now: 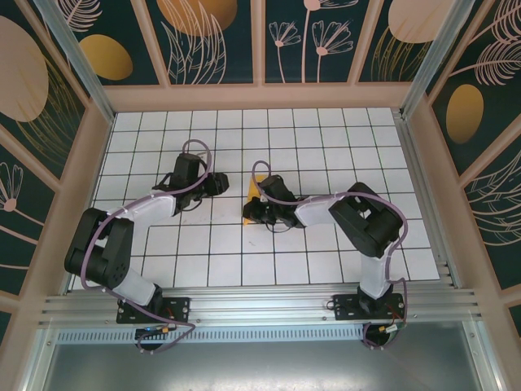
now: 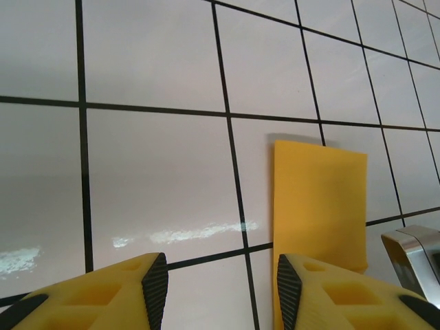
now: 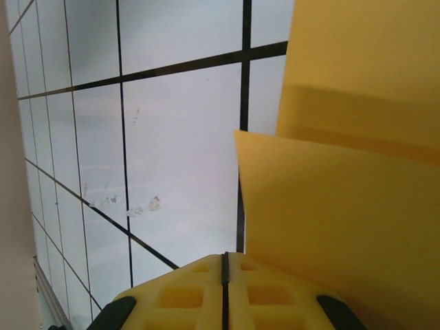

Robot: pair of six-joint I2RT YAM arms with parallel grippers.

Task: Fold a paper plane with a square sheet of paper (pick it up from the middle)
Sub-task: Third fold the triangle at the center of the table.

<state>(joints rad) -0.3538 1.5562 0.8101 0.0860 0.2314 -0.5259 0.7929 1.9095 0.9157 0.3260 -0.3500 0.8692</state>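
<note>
My right claw [image 3: 223, 275] is pinched closed with nothing seen between, against the folded square sheet of paper [image 2: 317, 199] in the middle of the tabletop [image 1: 326, 147], likely pinning it. My left claw [image 2: 221, 289] is half-open, empty, just beside, ready to crease.

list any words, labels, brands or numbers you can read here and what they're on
No text can be read in these views.
paper: plain orange-yellow, no print.
left gripper, right gripper: plain yellow, no brand mark.
wall panels: plant drawings, no lettering.
small part by the left arm's base: too small to read.
</note>
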